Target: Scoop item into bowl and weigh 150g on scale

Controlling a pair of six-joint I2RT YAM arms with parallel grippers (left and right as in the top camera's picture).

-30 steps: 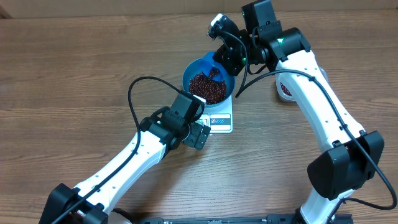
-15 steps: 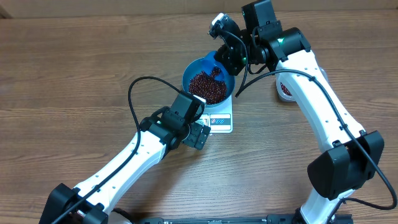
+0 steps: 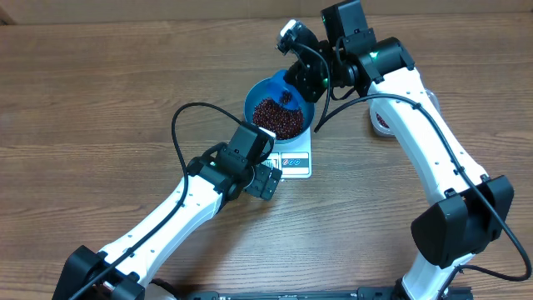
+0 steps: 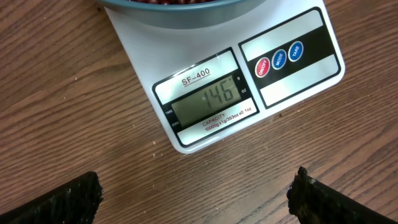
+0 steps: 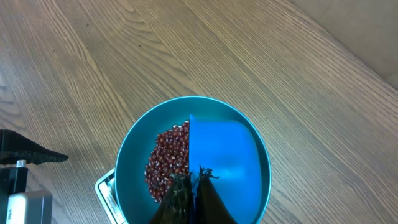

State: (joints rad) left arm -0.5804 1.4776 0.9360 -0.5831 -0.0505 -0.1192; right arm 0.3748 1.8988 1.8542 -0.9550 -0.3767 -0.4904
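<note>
The blue bowl (image 3: 279,115) stands on the white scale (image 3: 293,161) and holds a heap of dark red-brown beans (image 5: 166,163). My right gripper (image 5: 194,175) is shut on the handle of a small blue scoop (image 5: 222,152), which hangs over the right half of the bowl (image 5: 130,168). In the overhead view that scoop (image 3: 287,93) is at the bowl's far rim. My left gripper (image 4: 199,200) is open on the near side of the scale (image 4: 292,81), with nothing between its fingers. The scale's display (image 4: 211,99) reads 146. Only the bowl's lower edge (image 4: 186,7) shows there.
A clear tub (image 3: 381,119) with beans in it sits right of the scale, mostly hidden behind my right arm. A black cable (image 3: 179,125) loops over the table left of the bowl. The table is bare wood elsewhere.
The right gripper with the scoop has stayed in place over the bowl. The left arm has not moved.
</note>
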